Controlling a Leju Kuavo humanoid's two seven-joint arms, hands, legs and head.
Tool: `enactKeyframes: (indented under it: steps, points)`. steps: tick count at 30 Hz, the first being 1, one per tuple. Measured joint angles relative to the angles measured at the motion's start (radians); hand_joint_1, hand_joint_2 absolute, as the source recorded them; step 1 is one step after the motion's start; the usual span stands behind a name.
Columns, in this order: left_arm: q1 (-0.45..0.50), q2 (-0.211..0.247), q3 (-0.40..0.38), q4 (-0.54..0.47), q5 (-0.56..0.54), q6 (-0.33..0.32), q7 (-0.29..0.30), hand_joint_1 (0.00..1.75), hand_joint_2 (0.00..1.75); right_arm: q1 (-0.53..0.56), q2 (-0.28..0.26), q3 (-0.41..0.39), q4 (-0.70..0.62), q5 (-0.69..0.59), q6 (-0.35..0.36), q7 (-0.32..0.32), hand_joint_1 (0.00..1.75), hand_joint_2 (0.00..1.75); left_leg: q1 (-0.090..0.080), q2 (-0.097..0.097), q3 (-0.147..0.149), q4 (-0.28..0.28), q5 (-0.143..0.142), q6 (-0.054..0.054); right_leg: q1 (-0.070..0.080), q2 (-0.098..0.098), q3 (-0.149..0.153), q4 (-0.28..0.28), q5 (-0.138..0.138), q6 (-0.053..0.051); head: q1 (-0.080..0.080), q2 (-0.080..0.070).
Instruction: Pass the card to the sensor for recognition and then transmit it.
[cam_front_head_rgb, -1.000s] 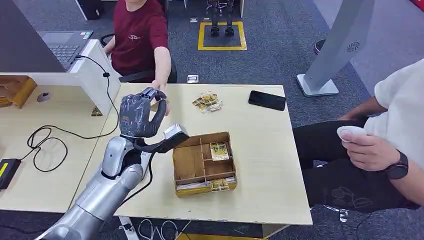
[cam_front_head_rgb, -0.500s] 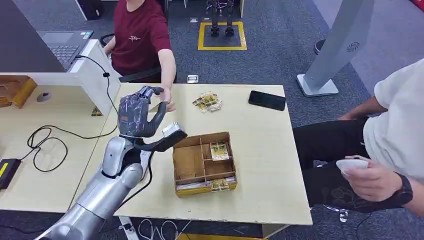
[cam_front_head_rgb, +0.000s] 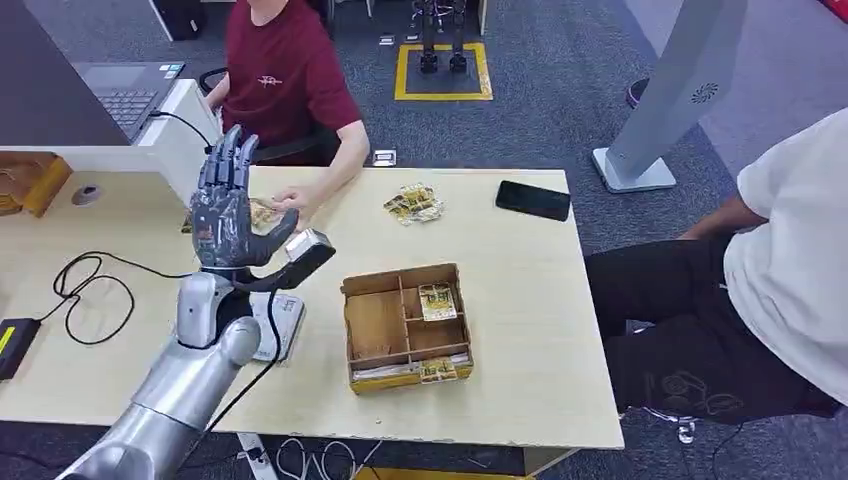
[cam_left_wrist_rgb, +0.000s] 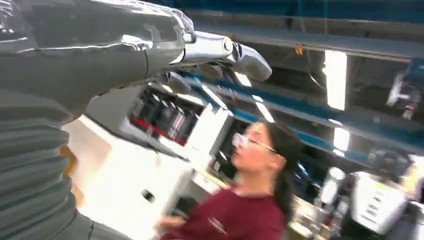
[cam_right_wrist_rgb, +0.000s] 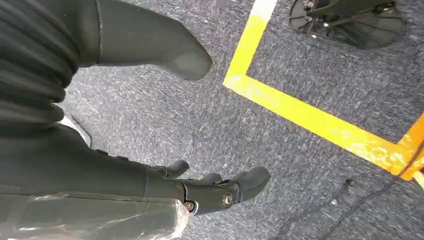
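The left hand (cam_front_head_rgb: 222, 210) is raised above the table (cam_front_head_rgb: 520, 300), fingers (cam_front_head_rgb: 228, 160) extended upward and spread, thumb set apart; it grasps nothing. It stands to the left of the cardboard box (cam_front_head_rgb: 405, 325) and beyond it, toward the person in the dark red shirt (cam_front_head_rgb: 290, 80). The left wrist view shows the same hand (cam_left_wrist_rgb: 100, 55) with its fingers straight and nothing between them.

The card (cam_front_head_rgb: 262, 214) lies flat on the table just behind the left hand, under the fingertips of that person's hand (cam_front_head_rgb: 292, 200). The view is partly blocked by the robot's hand, so the card's face cannot be read.

The box is divided into compartments; cards (cam_front_head_rgb: 438, 301) lie in the right-hand compartments and along the near edge. A loose pile of cards (cam_front_head_rgb: 414, 203) lies beyond the box. A black phone (cam_front_head_rgb: 533, 200) lies beyond the box to the right. A white flat device (cam_front_head_rgb: 272, 325) sits just left of the box, partly under the left forearm.

The right hand (cam_right_wrist_rgb: 215, 192) hangs over the carpet (cam_right_wrist_rgb: 280, 150), fingers slightly curled, grasping nothing.
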Motion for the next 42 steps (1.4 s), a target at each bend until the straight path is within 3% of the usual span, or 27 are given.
enactKeyframes:
  steps: [2, 4, 11, 16, 21, 26, 29, 33, 37, 42]
  points:
    - [-0.005, 0.023, 0.140, 0.025, 0.015, 0.000, -0.092, 0.00, 1.75, 0.003, 0.000, 0.000, 0.002, 0.000, 0.000, 0.003, 0.00, 1.75, 0.000, 0.001, 0.000, 0.000, 0.000, 0.000, 0.000, 0.001, -0.001, 0.001, 0.000, 0.000, 0.000, 0.000]
    - [-0.012, 0.060, 0.259, 0.056, 0.057, 0.000, -0.145, 0.00, 1.75, 0.005, 0.000, -0.002, 0.005, -0.001, 0.003, 0.003, 0.00, 1.75, 0.000, 0.002, 0.000, 0.000, 0.001, -0.001, 0.000, 0.002, -0.002, 0.002, 0.000, -0.001, 0.000, 0.000]
    - [-0.006, 0.265, 0.584, 0.208, 0.040, 0.000, -0.117, 0.00, 1.75, 0.005, 0.000, -0.015, 0.017, -0.005, 0.014, 0.013, 0.00, 1.75, 0.001, 0.006, -0.002, -0.001, 0.000, -0.002, 0.002, 0.006, -0.005, 0.004, -0.001, -0.004, 0.000, 0.000]
    - [0.089, 0.398, 0.794, 0.333, 0.040, 0.000, -0.080, 0.00, 1.75, 0.005, 0.000, -0.029, 0.023, -0.012, 0.019, 0.018, 0.00, 1.75, 0.002, 0.009, -0.001, -0.002, -0.001, -0.005, 0.002, 0.008, -0.006, 0.004, -0.002, -0.006, 0.000, 0.000]
    - [0.261, 0.444, 1.004, 0.419, 0.019, 0.000, -0.049, 0.00, 1.75, 0.005, 0.000, -0.041, 0.026, -0.014, 0.021, 0.021, 0.00, 1.75, 0.001, 0.008, -0.003, -0.002, -0.003, -0.005, 0.002, 0.008, -0.006, 0.002, -0.004, -0.005, 0.000, 0.000]
    - [0.406, 0.390, 1.206, 0.465, -0.040, 0.000, -0.057, 0.00, 1.75, 0.005, 0.004, -0.051, 0.027, -0.031, 0.020, 0.039, 0.00, 1.75, 0.001, 0.008, -0.003, -0.002, -0.004, -0.004, 0.001, 0.007, -0.006, 0.001, -0.004, -0.004, 0.000, 0.000]
    - [0.458, 0.312, 1.324, 0.474, -0.089, 0.000, -0.086, 0.00, 1.75, 0.005, 0.007, -0.053, 0.028, -0.030, 0.020, 0.053, 0.00, 1.75, -0.001, 0.006, -0.002, -0.002, -0.004, -0.003, -0.001, 0.005, -0.005, 0.000, -0.005, -0.004, -0.001, 0.000]
    - [0.485, 0.189, 1.455, 0.492, -0.192, 0.000, -0.061, 0.00, 1.75, 0.005, 0.012, -0.063, 0.028, -0.032, 0.020, 0.063, 0.00, 1.75, -0.001, 0.003, -0.002, -0.002, -0.004, -0.003, -0.002, 0.002, -0.003, 0.000, -0.004, -0.003, -0.001, 0.000]
    - [0.483, 0.076, 1.549, 0.570, -0.251, -0.004, -0.042, 0.00, 1.75, 0.002, 0.015, -0.080, 0.028, -0.035, 0.028, 0.072, 0.00, 1.75, -0.003, 0.000, -0.002, -0.002, -0.004, -0.002, -0.004, -0.001, -0.002, -0.001, -0.004, -0.003, 0.001, 0.000]
    - [0.485, -0.022, 1.553, 0.689, -0.236, -0.014, -0.015, 0.00, 1.75, 0.004, 0.016, -0.060, 0.026, -0.108, 0.050, 0.073, 0.00, 1.75, -0.002, -0.001, -0.002, -0.001, -0.004, -0.001, -0.003, -0.001, -0.002, -0.001, -0.003, -0.001, 0.003, 0.000]
